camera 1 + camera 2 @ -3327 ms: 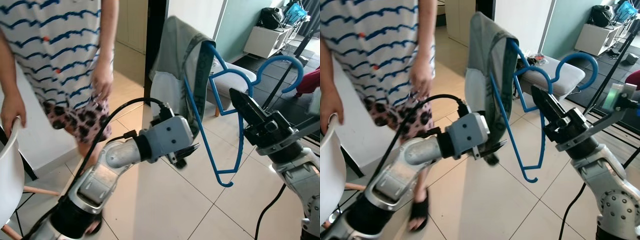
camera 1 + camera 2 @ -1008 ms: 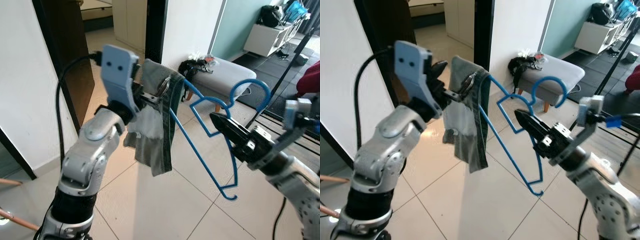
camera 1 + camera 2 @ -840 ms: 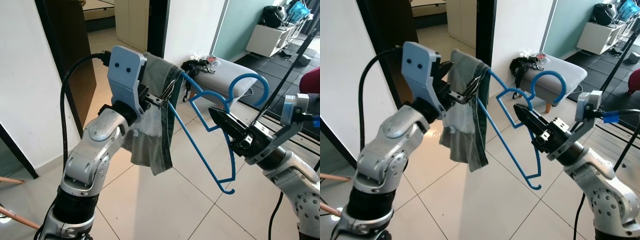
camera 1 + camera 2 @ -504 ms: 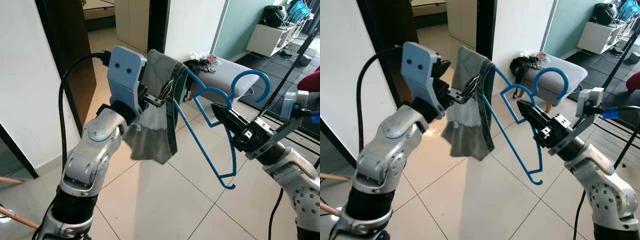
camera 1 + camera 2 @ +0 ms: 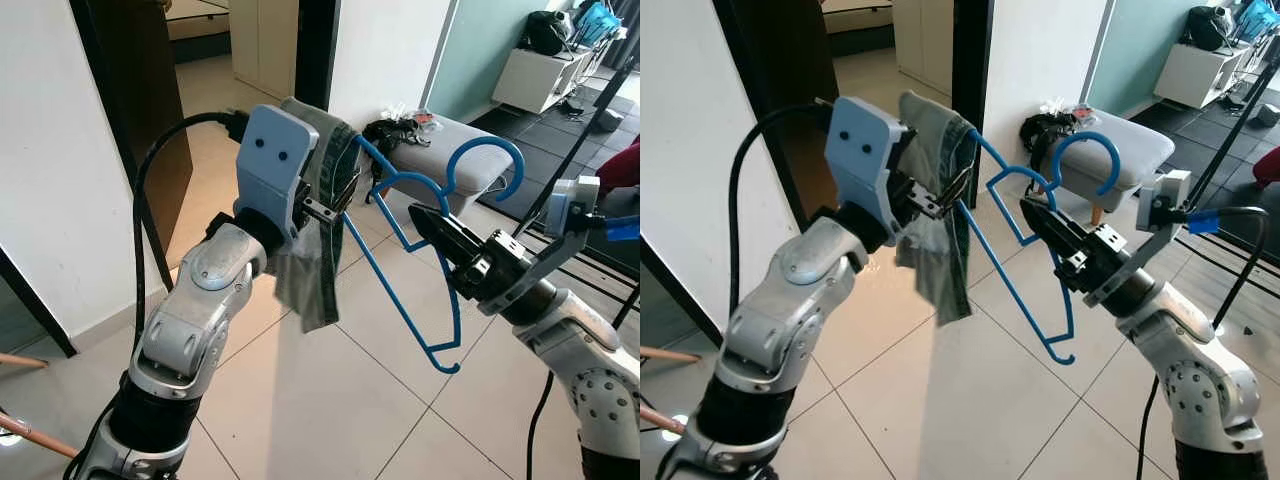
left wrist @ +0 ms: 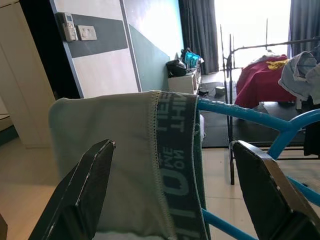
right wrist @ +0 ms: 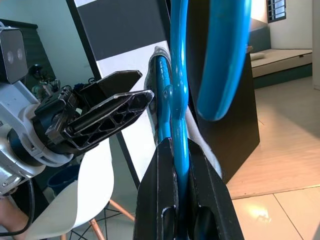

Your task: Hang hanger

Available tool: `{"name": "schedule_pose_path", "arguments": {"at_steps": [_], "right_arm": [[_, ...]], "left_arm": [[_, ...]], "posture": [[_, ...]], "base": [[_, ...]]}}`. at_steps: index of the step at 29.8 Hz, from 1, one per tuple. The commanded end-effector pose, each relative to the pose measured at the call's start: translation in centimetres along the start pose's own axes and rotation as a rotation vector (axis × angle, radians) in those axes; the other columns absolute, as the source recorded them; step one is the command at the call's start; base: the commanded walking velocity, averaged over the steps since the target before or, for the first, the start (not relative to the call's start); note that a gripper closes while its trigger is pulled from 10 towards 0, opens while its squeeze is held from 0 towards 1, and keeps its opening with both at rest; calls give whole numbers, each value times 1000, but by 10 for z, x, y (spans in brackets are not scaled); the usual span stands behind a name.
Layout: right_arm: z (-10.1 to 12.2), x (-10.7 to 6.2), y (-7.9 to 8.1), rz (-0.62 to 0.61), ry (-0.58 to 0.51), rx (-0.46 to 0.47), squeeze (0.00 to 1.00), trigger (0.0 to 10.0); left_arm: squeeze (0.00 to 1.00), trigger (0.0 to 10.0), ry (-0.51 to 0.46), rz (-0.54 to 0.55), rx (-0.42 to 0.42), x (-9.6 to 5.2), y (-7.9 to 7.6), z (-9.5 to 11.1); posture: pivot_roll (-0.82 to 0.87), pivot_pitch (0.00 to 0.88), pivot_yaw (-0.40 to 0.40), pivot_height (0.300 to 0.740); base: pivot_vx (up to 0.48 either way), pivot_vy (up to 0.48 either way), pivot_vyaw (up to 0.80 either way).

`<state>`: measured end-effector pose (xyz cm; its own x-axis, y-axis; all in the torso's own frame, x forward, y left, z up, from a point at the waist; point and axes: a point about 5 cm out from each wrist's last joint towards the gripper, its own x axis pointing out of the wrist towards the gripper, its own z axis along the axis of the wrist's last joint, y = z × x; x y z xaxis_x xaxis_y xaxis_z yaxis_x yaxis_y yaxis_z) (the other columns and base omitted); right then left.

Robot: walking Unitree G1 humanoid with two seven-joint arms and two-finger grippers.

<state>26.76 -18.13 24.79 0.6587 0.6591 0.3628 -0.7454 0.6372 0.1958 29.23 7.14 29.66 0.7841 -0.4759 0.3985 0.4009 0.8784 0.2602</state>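
A blue plastic hanger [image 5: 392, 288] is held up in the air in front of me, with a grey-green garment [image 5: 313, 268] draped over its left shoulder. My right gripper [image 5: 425, 222] is shut on the hanger just below the hook; the right wrist view shows its fingers [image 7: 155, 200] clamped on the blue bar [image 7: 175, 125]. My left gripper [image 5: 330, 200] is raised at the garment. In the left wrist view its fingers [image 6: 85, 190] stand wide open with the garment [image 6: 125, 160] and its dark waistband between them.
A white wall [image 5: 60, 170] and dark doorway lie to the left. A grey padded bench [image 5: 450, 140] stands behind the hanger, a black clothes rack [image 5: 560, 150] and a white cabinet [image 5: 530, 75] at the back right. Tiled floor [image 5: 330, 400] lies below.
A person at the left is gone from view. My left arm rose from low down to the garment. In the last second it closed in on the hanger's shoulder.
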Motion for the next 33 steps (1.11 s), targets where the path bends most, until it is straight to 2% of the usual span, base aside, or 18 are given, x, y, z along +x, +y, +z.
{"name": "schedule_pose_path", "arguments": {"at_steps": [1, 5, 6, 7, 8, 9, 26, 31, 33], "right_arm": [[1, 3, 3, 22, -16, -10, 0, 10000], [1, 4, 4, 31, -18, -7, 0, 10000], [1, 4, 5, 33, -18, -6, 0, 10000], [1, 4, 6, 35, -17, -5, 0, 10000], [1, 4, 6, 35, -17, -5, 0, 10000], [1, 4, 6, 35, -16, -4, 0, 10000], [-1, 3, 8, 44, -12, 7, 0, 10000], [-3, 3, 7, 31, -3, 0, 0, 10000], [-6, 3, 4, 8, 24, -19, 0, 10000]], "left_arm": [[0, 10000, 26, 20, 51, -1, 1, -5], [0, 10000, 42, 62, 83, -1, 6, -7], [0, 7490, 44, 79, 88, -1, 9, -8], [0, 2627, 42, 97, 90, -1, 11, -7], [0, 2627, 42, 97, 90, -1, 11, -7], [0, 0, 39, 103, 88, -1, 13, -7], [0, 0, 44, 123, 115, -1, 18, -9], [0, 0, 3, 90, 93, 0, 15, -4], [0, 0, -59, 9, 38, 0, 8, 5]], "posture": [[-6, 61, -61, 740], [-6, 61, -61, 740], [-6, 61, -61, 740], [-10, 65, -59, 740], [-10, 65, -59, 740], [-10, 65, -59, 740], [-11, 69, -59, 740], [-8, 70, -61, 740], [-6, 70, -61, 740]], "base": [[0, 0, 0], [0, 0, 0], [0, 0, 0], [0, 0, 0], [0, 0, 0], [0, 0, 0], [0, 0, 0], [0, 0, 0], [0, 0, 0]]}}
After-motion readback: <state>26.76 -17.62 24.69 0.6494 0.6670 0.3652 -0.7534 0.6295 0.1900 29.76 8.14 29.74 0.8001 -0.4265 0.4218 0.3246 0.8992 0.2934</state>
